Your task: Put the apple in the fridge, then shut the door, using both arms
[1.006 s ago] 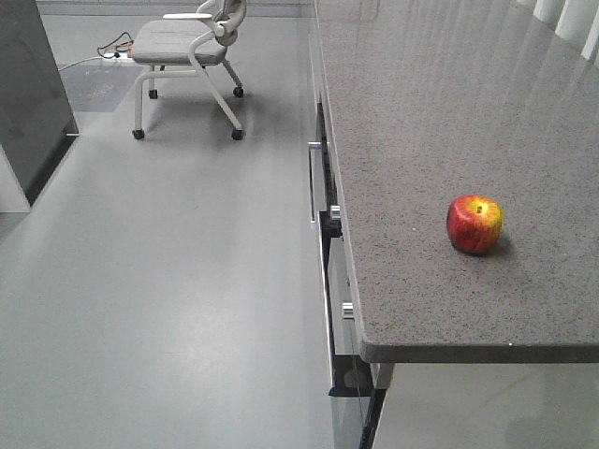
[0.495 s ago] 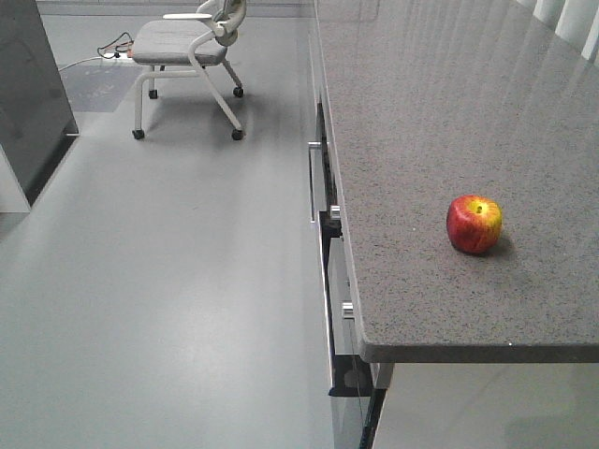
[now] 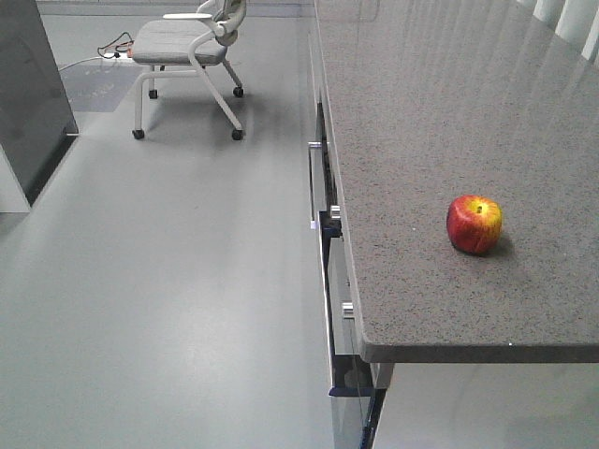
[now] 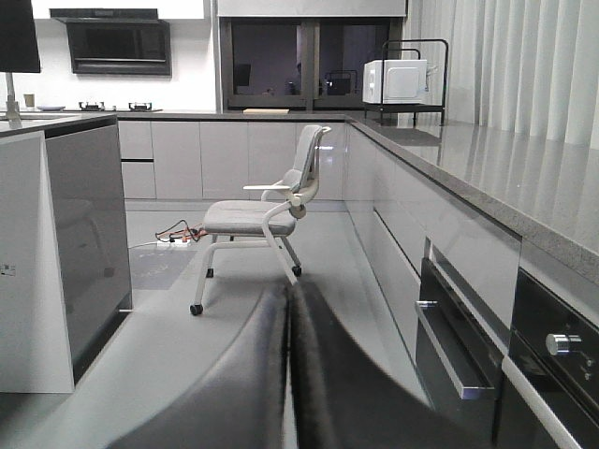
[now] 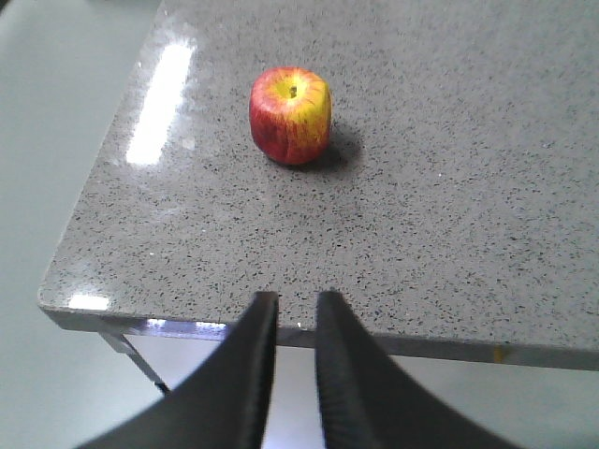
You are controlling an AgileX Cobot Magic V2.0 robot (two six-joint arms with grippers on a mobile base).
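Our right end effector has its two black curved fingers a sliver apart, pinching nothing, sitting at the desk's near edge. The left end effector is pressed together and aimed down the kitchen floor toward a white wheeled chair. Versus a second ago we see basically no change: the apple sits in the same spot, upright near the desk's corner, apart from the right end effector. It's round and glossy red, with a streaky yellow patch around the stem. The desk top is polished grey speckled stone with glare stripes.
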